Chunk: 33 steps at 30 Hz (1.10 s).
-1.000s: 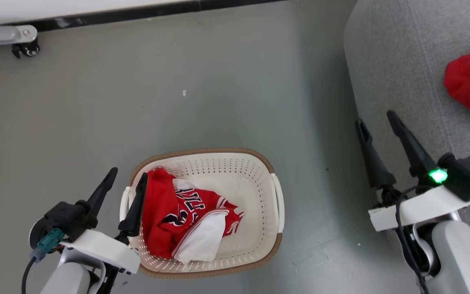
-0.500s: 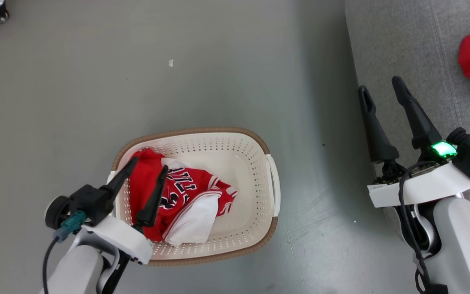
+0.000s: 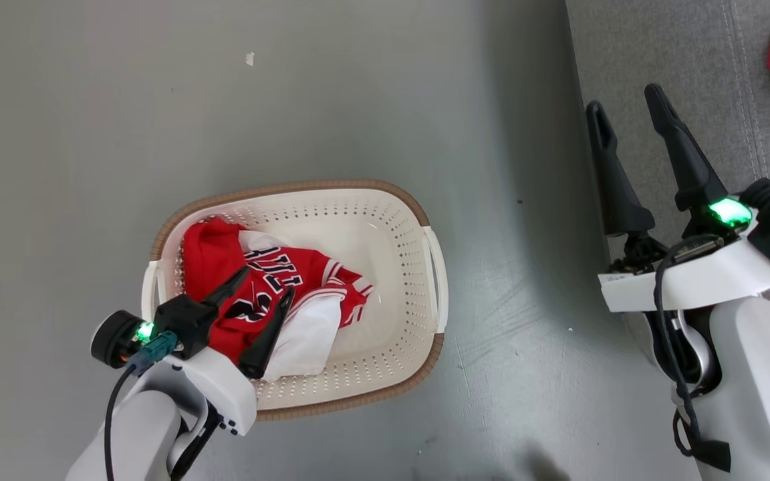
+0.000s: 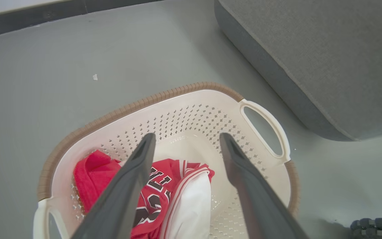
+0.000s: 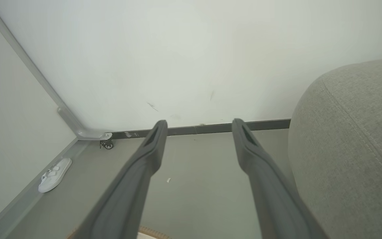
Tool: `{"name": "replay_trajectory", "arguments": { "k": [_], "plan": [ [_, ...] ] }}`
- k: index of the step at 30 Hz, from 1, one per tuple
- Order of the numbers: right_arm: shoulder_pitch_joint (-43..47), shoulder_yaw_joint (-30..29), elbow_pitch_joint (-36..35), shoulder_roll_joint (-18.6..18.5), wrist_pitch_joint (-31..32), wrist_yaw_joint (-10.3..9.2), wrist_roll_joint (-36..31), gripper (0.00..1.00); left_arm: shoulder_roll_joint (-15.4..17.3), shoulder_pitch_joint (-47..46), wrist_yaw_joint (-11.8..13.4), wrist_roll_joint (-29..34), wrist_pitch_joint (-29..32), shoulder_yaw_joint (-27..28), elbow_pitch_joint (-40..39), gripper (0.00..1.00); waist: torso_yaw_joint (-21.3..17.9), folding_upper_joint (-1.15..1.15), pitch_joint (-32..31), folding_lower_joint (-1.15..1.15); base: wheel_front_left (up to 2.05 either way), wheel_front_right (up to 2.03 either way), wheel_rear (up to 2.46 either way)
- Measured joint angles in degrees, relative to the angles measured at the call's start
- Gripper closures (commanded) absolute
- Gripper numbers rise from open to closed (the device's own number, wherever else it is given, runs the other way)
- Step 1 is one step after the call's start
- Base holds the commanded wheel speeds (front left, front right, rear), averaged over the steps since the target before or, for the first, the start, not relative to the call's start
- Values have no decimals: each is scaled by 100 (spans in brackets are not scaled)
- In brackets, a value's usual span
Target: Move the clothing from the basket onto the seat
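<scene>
The left gripper with its two long dark fingers has moved to the right, in over the cream-white perforated plastic basket with the brown rim. A second ago it straddled the basket's left wall, one finger outside. Now both fingers stand apart above the crumpled red jersey with white trim and black lettering. A green light now shows on its wrist. The head camera has also shifted, so the basket lies higher in its view.

Jersey inside the basket; seat off to its right.
</scene>
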Motion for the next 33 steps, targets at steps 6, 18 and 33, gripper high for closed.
{"name": "replay_trajectory", "arguments": {
  "k": [6,18,33],
  "plan": [
    [-112,25,-42,52,0,0,-8,0,52,-291,0,19,80,-238,280,0,-94,0,200,0,0,0,0],
    [-360,166,-89,83,0,0,-9,0,92,-719,0,-93,240,-750,758,0,-300,0,558,0,0,0,0],
    [-719,366,-350,107,0,0,-121,0,175,-1136,0,-229,434,-1190,1341,0,-592,0,920,0,0,0,0]
  ]
}}
